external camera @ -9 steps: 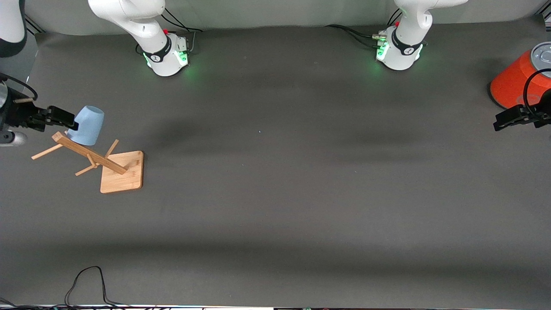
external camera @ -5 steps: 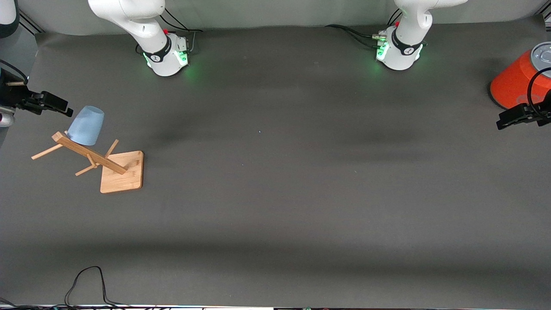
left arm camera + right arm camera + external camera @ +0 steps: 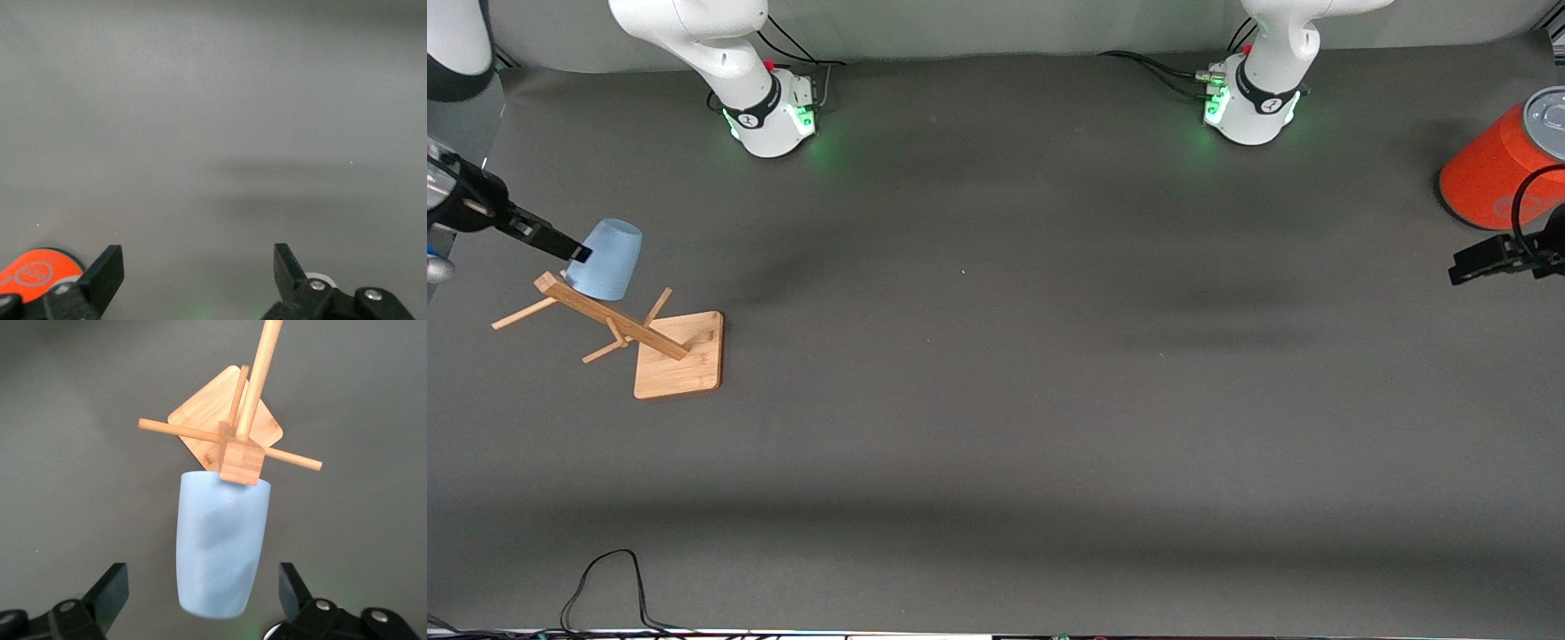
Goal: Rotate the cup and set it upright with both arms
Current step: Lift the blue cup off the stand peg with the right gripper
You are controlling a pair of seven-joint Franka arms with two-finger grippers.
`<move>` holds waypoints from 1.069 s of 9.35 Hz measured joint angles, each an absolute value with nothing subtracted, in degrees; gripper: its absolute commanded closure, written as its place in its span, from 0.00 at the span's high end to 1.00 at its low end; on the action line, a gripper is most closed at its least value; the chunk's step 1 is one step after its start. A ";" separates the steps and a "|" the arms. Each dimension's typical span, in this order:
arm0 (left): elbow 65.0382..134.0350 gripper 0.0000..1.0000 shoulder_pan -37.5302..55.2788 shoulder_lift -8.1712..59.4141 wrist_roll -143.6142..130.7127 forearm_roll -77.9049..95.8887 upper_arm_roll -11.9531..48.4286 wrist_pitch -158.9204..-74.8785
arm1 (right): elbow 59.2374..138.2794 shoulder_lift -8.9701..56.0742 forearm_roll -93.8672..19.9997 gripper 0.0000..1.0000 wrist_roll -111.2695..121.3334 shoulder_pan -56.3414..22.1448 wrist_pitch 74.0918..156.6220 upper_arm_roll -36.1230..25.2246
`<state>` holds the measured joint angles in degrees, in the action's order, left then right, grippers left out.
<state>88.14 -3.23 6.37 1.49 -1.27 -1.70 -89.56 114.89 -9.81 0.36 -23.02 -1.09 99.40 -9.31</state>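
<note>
The pale-blue cup (image 3: 609, 260) hangs mouth-down on a peg of a wooden rack (image 3: 679, 356) near the right arm's end of the table. In the right wrist view the cup (image 3: 220, 543) has its closed end between my right gripper's open fingers (image 3: 113, 587), with gaps on both sides. My right gripper (image 3: 569, 249) is tilted down at the cup's upper side and holds nothing. My left gripper (image 3: 1463, 267) is open and empty, high over the table next to the orange cylinder (image 3: 1489, 173); it also shows in the left wrist view (image 3: 199, 263).
The rack's post and pegs (image 3: 237, 450) stand right against the cup's rim. The orange cylinder's edge shows by the left fingers (image 3: 33, 273). A black cable (image 3: 605, 578) loops at the table edge nearest the front camera.
My right gripper drew back and up from the cup, then came back tilted against its upper side. The cup stayed on the rack. My left gripper shifted only slightly.
</note>
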 measured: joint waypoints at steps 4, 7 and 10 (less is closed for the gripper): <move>85.48 1.00 -3.42 10.18 1.48 -1.33 -1.82 -88.91 | 122.76 -8.49 0.36 1.00 -23.31 -1.06 109.45 -9.43; 84.95 1.00 -3.69 11.55 1.48 -1.38 -2.06 -85.99 | 123.64 -7.75 0.35 0.70 -23.37 -1.03 110.32 -9.65; 84.87 1.00 -4.08 11.75 1.48 -1.38 -2.11 -85.09 | 123.63 -7.79 0.34 0.58 -23.40 -1.03 110.32 -9.71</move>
<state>84.87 -4.08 11.75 1.48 -1.38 -2.11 -85.09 123.63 -7.79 0.34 -23.40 -1.03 110.32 -9.71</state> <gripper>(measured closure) 0.000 0.176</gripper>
